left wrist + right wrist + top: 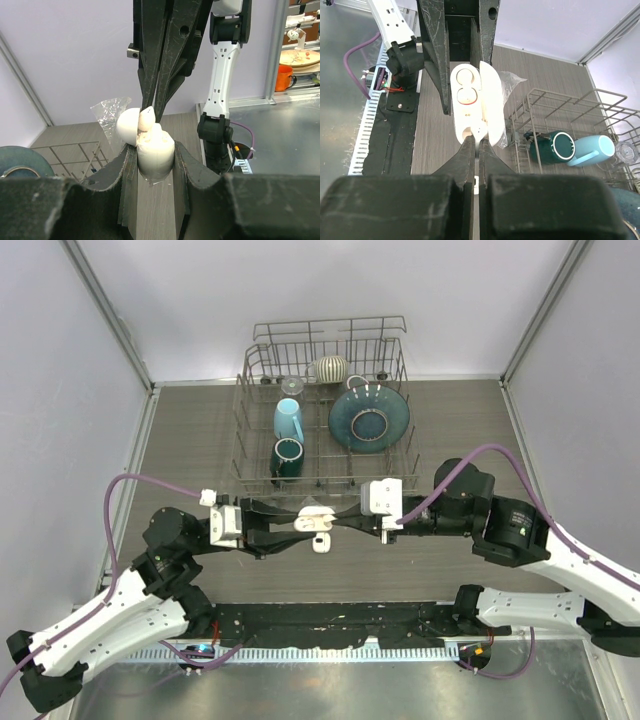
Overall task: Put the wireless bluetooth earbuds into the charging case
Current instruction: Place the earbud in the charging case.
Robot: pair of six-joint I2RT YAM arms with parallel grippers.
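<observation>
Your two arms meet just in front of the wire dish rack point(325, 410), on its near side and about level with its middle. Your left gripper point(155, 162) is clamped on the body of the white charging case point(156, 147), with one finger pressed to each side of it. The lid point(493, 100) is swung open on the side facing the rack. The right wrist view shows two round wells in the open face, but you cannot tell from here whether anything sits in them.

Your right gripper point(153, 106) reaches the case from the opposite side, its fingertips pinched tight on a small glossy white earbud point(146, 119). That earbud sits right at the open mouth of the case, beside the lid. It is touching the rim or all but touching it; the views do not settle which.

A small white object point(322, 543) lies on the table point(200, 430) just beside the case, on the side away from the rack, and you cannot make out what it is. A crumpled clear plastic bag point(107, 112) lies between the case and the rack.

Inside the rack, a light blue cup point(289, 420) and a dark teal cup point(286, 458) sit in the left part, the teal one nearer the front edge. A dark blue-green plate point(368, 418) fills the right part
</observation>
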